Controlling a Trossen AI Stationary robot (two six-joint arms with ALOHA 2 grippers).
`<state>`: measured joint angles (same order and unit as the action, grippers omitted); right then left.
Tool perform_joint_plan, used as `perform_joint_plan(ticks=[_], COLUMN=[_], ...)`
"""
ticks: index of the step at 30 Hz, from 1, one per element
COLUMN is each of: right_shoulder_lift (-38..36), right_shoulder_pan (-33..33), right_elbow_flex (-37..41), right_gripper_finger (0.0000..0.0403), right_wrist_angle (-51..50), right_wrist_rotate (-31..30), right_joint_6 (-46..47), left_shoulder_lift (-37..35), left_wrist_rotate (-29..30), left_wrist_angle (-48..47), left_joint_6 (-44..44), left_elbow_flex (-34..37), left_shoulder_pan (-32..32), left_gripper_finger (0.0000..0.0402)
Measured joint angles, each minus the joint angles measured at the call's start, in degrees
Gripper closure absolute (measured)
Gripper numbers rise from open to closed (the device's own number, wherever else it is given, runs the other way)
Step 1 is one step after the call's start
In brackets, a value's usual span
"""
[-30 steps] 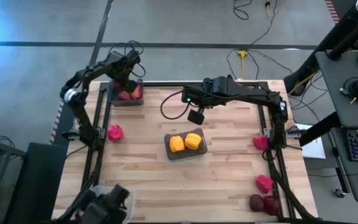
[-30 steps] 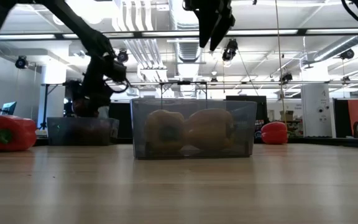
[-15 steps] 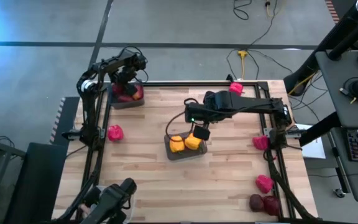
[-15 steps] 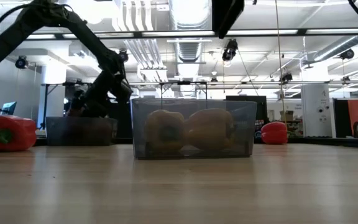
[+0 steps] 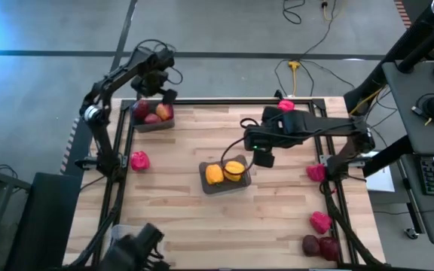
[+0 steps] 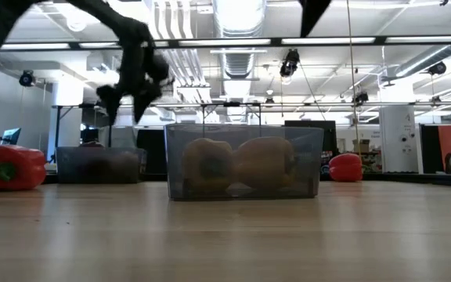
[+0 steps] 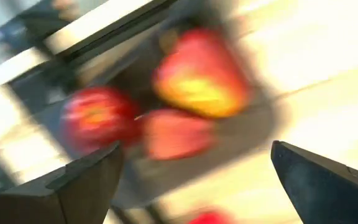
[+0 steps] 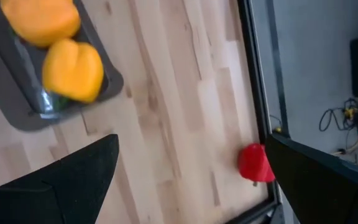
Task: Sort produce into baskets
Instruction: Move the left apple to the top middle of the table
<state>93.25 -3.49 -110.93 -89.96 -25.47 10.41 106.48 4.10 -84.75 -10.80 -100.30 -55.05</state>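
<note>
A dark grey bin [image 5: 143, 125] at the far left holds three red and red-yellow apples [image 7: 197, 74]. My left gripper [image 5: 164, 92] hangs open above it, touching nothing; it also shows in the low view [image 6: 124, 106]. A second dark grey bin [image 5: 204, 181] at the table's middle holds two yellow bell peppers [image 5: 224, 172]. My right gripper [image 5: 264, 159] is open and empty, up in the air just right of that bin. A red bell pepper [image 8: 255, 163] lies at the right edge [image 5: 316, 172].
Red peppers lie at the left edge [image 5: 139, 159], at the far edge [image 5: 285, 106] and near right [image 5: 320, 222]. Two dark-red apples [image 5: 319, 245] lie at the near right corner. A clear bin [image 5: 123, 230] sits at the near left corner, partly hidden.
My left gripper has risen from the apple bin and now hangs above it. My right gripper has gone toward the table's near edge and then toward its right edge, past the yellow pepper bin, and has risen.
</note>
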Motion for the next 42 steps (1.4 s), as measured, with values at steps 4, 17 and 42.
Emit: perform_joint_plan(ticks=[4, 17, 42], right_shoulder_lift=[-3.9, -12.5, -10.1], right_shoulder_pan=[0.0, -12.0, -39.2], right_elbow_flex=[6.5, 29.4, 57.5], right_gripper_finger=[0.0007, 0.0007, 0.0007], right_wrist_angle=[0.3, 1.5, 46.6], right_wrist_rotate=[0.7, 30.7, 58.0], right_joint_6=[0.5, 31.5, 116.0], left_shoulder_lift=[-7.7, -14.8, -13.5], left_wrist_rotate=[-4.6, 7.6, 16.3], left_wrist_angle=[9.1, 32.7, 66.8], left_joint_6=[-3.2, 4.3, -11.5], left_elbow_flex=[0.8, 1.8, 22.6], left_shoulder_pan=[7.6, 40.7, 75.8], left_gripper_finger=[0.0013, 0.0013, 0.0013])
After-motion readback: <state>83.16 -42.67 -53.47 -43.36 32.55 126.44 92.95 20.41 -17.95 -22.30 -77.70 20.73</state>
